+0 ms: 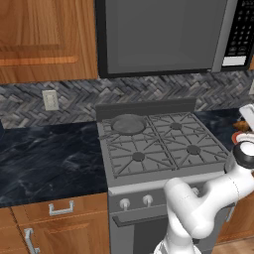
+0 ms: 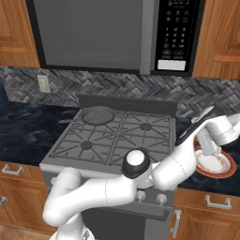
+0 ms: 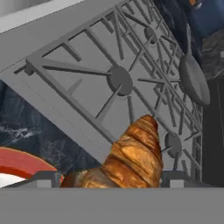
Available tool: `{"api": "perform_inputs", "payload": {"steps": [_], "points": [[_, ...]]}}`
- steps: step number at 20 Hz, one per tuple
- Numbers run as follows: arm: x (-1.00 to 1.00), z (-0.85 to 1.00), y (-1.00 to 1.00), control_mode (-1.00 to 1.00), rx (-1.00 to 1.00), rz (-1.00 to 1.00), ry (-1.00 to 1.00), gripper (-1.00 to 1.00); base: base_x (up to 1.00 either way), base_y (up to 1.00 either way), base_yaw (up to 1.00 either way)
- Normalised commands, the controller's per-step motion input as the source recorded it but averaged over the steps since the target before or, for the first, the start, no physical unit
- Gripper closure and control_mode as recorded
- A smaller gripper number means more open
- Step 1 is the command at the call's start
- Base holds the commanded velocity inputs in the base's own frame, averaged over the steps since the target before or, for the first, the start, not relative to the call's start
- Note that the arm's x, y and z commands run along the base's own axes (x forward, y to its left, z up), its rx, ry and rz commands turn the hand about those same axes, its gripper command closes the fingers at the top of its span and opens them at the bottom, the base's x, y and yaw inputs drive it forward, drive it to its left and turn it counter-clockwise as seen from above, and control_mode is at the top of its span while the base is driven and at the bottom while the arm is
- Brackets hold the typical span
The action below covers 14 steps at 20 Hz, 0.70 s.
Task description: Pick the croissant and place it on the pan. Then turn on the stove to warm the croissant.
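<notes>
- Gripping the croissant (image 3: 131, 159), the gripper (image 3: 111, 178) has its jaws closed on the pastry, which sits between the two dark fingertips (image 3: 48, 178).
- The croissant hangs above the dark counter (image 3: 39, 118) beside the stove (image 3: 109, 83), near the orange-rimmed plate (image 3: 22, 164).
- The pan (image 2: 97, 115) rests on the stove's rear left burner, well apart from the croissant.
- In the right base view, the gripper (image 2: 208, 152) hangs above the plate (image 2: 220, 168).

A grey microwave (image 2: 117, 35) is mounted between wooden upper cabinets (image 1: 47, 39); a grey herringbone backsplash (image 1: 74, 99) is fitted with a white wall outlet (image 1: 50, 99); dark marbled countertops (image 1: 47, 158) are laid over wooden lower cabinets (image 1: 54, 225) with metal handles (image 1: 61, 209).
</notes>
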Motion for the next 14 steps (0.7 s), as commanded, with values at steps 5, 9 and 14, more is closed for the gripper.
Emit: {"api": "perform_inputs", "payload": {"steps": [5,9,14], "points": [[0.0,0.39,0.77,-1.0,-0.04,0.43,-0.39,1.0,0.0,0.0,0.0],[-0.22,0.12,0.68,-1.0,-0.09,0.42,-0.53,1.0,0.0,0.0,0.0],[-0.63,0.19,0.41,-1.0,-0.07,0.32,-0.67,1.0,0.0,0.0,0.0]]}}
